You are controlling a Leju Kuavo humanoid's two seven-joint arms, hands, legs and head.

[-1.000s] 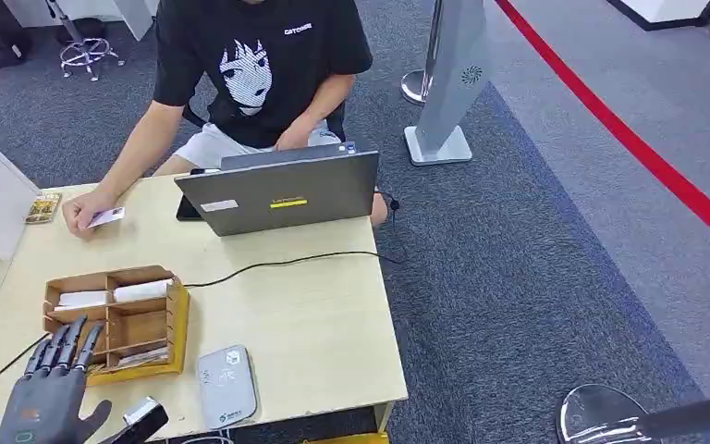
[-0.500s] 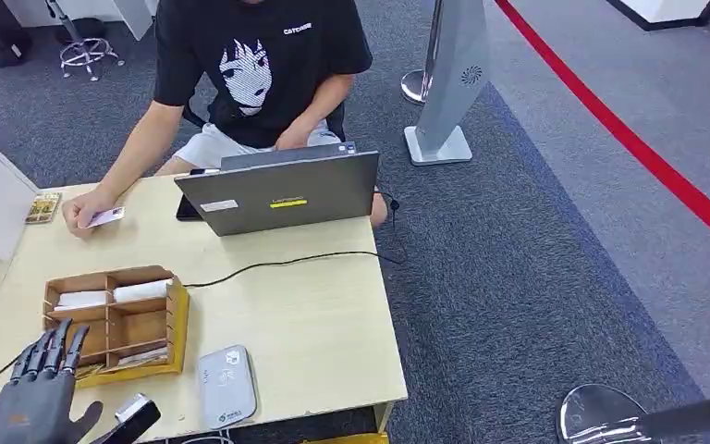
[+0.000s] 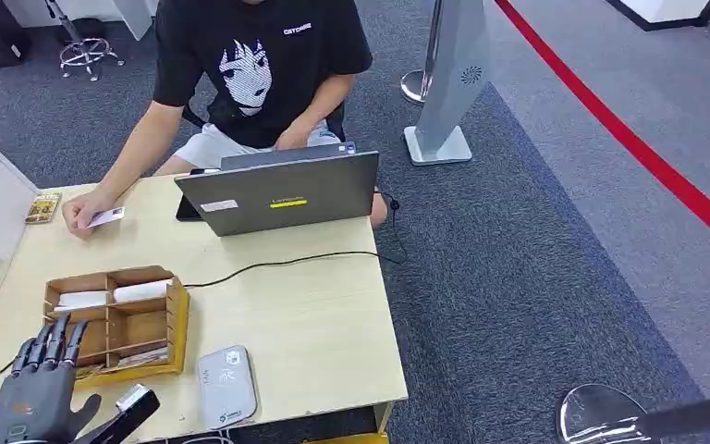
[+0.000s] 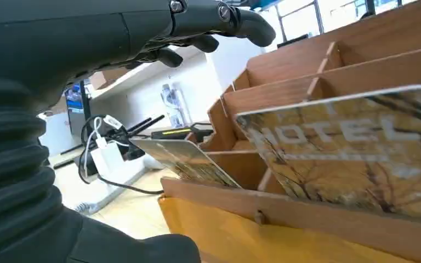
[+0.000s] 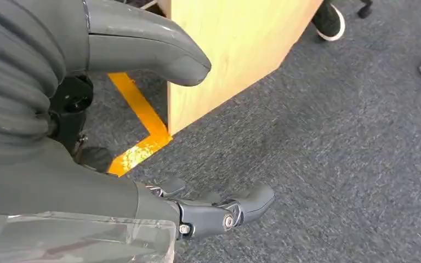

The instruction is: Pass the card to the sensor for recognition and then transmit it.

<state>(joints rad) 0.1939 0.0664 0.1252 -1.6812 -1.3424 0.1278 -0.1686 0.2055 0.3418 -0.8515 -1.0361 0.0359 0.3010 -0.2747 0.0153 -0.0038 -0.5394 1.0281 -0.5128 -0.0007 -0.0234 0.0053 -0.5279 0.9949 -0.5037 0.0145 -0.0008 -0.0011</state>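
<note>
Change: against a second ago my left hand is about where it was, fingertips still over the organiser's front slots. The person, laptop and reader lie as they did.
My left hand: dark grey, fingers spread and straight, palm down, nothing in it; the wrist view shows the fingers reaching above the organiser's front wall.
My right hand: hanging beside the table over grey carpet, fingers loosely curled, thumb apart, nothing held.
Task cards: in the wrist view I count two printed hotel key cards leaning in the front slots, a large one close to the camera and a smaller one in the next slot. A third, pale card lies under the seated person's hand at the table's far left.
Organiser: one open wooden box with dividers on a yellow base, white slips in its two rear compartments.
Sensor: one flat grey card reader with rounded corners, just beside the organiser at the front edge.
Table: one light wooden tabletop.
Laptop: one grey open laptop, its back toward me, with one black cable trailing across the table.
Person: one, in a black printed T-shirt, seated behind the laptop.
</note>
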